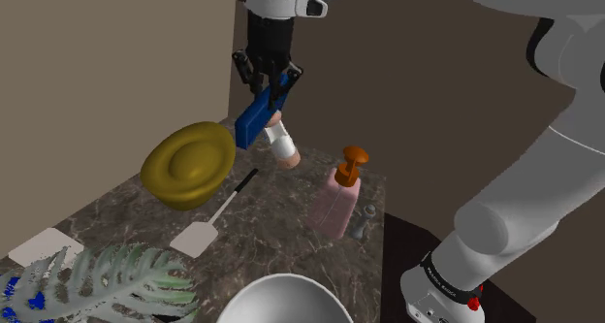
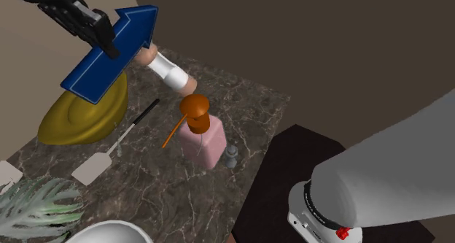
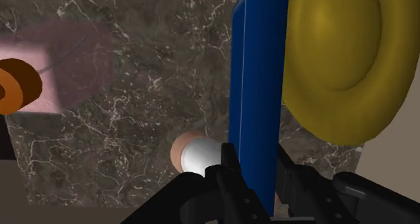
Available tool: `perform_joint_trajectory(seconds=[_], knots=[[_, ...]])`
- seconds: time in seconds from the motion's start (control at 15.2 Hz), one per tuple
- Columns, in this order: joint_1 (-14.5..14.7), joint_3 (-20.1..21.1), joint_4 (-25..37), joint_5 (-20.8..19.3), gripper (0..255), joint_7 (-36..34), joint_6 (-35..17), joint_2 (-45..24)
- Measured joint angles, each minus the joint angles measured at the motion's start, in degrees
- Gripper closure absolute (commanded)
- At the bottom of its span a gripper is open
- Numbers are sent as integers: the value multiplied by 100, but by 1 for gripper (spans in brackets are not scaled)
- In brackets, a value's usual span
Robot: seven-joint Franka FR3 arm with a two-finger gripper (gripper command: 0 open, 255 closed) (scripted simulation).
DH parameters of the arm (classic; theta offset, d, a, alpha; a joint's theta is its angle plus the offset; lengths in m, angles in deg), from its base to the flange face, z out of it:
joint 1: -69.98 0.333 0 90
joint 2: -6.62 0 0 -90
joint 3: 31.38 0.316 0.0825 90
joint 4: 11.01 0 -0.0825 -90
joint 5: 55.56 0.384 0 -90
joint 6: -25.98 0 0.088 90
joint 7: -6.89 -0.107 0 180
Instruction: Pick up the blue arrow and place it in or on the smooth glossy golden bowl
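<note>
Above the dark marbled surface (image 1: 281, 224), the tool (image 1: 274, 90) is closed on the blue arrow (image 2: 135, 26), its two black fingers (image 3: 229, 172) pressing the flat faces of the shaft from either side. The arrow hangs clear of the surface. In the second exterior view its head slants up to the right, and its tail end overlaps the rim of the golden bowl (image 1: 189, 164). Along the wrist view, the arrow's long blue edge runs just beside that bowl, not touching it.

The bowl rests tilted on the surface, close to the beige wall (image 1: 107, 69). Below the tool lies a tan cylinder with a white band (image 2: 168, 71) (what kind of object it is I cannot tell). Nearer the stand is a pink soap dispenser (image 1: 334, 203) with an orange pump, and a small grey object (image 1: 364, 221) sits just beside it. A spatula with a black handle (image 2: 109, 150) lies between the bowl and the dispenser. Pale green leaves (image 1: 116, 277) and a white bowl's rim (image 1: 281, 297) show at the shoulder view's lower edge.
</note>
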Motion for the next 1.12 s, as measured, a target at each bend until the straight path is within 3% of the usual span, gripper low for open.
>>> perform_joint_trajectory(seconds=[0.2, 0.4, 0.59, 0.66, 0.73, 0.86, 1.12], knots=[[577, 187, 809, -863, 255, -734, 349, -1066], [1521, 44, 1921, -1629, 255, -1235, 903, -2060], [2745, -322, 3434, -2357, 255, -1467, 1552, -3106], [3334, -517, 4280, -2637, 255, -1413, 1885, -3549], [3632, -622, 4674, -2780, 255, -1409, 2028, -3781], [3744, -673, 4754, -2845, 255, -1452, 2010, -3905], [3464, -596, 4158, -2760, 255, -1599, 1626, -3799]])
